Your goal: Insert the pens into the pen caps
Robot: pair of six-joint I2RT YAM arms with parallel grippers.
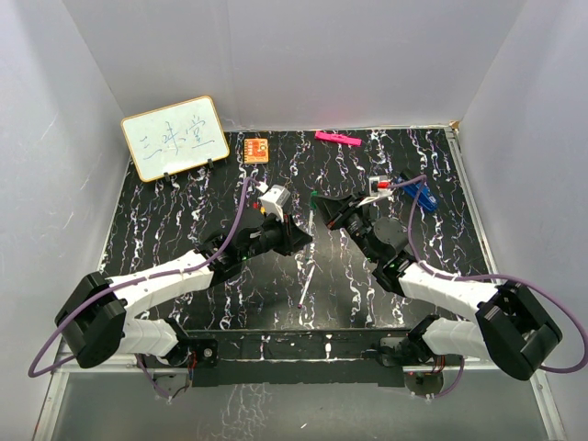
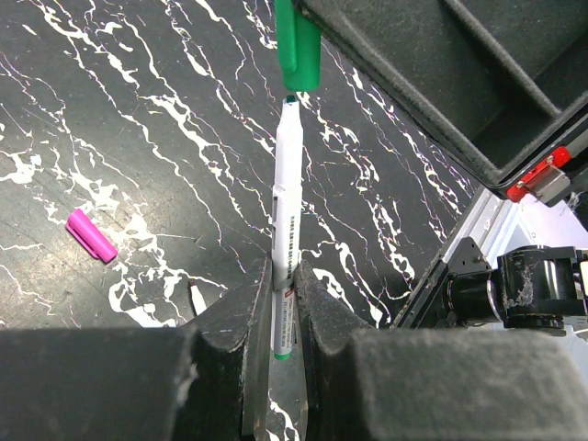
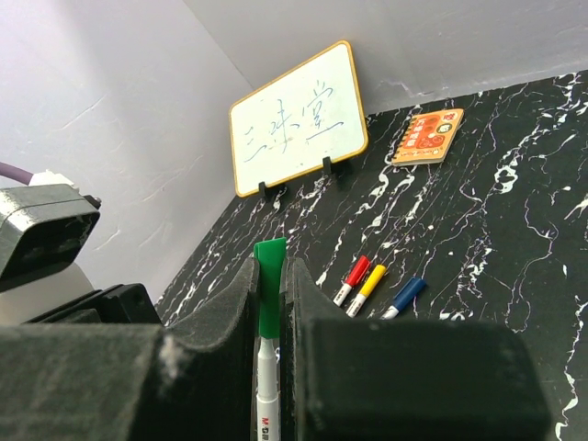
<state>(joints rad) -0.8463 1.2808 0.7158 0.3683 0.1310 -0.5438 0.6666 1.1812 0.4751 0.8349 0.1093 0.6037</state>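
**1. Grippers**
- Left gripper (image 2: 283,312): closed on green pen (image 2: 287,202), clamped at the rear third of the barrel.
- Right gripper (image 3: 269,296): closed on green cap (image 3: 270,262); approx. half the cap sticks out past the fingers.
- Top view: both grippers meet nose to nose at mid-desk, left (image 1: 299,234) below and right (image 1: 323,209) above.

**2. Clearance**
- Meeting point is well apart from the side walls and from the far and near edges of the desk (image 1: 165,230).
- Bare desk lies to the left of the left arm.
- Right gripper body fills the upper-right of the left wrist view, close beside the pen tip.

**3. Axis / heading**
- Green pen: long axis runs crosswise to the left gripper's fingers, green tip leading, in line with the cap.
- Tip is at the cap mouth (image 2: 297,46); whether it is touching cannot be told. It is not seated.
- Loose pen (image 1: 308,283): lies on the desk just near-side of the grippers, axis approx. near-far, coloured tip toward the near edge.

**4. Other items**
- Purple cap (image 2: 92,235): lies flat on the desk, left of the pen.
- Red-capped pen (image 3: 354,274), yellow-capped pen (image 3: 370,284) and blue-capped pen (image 3: 404,294): side by side on the desk.
- Whiteboard (image 1: 175,138), orange booklet (image 1: 256,149) and pink bar (image 1: 337,139): along the far edge.
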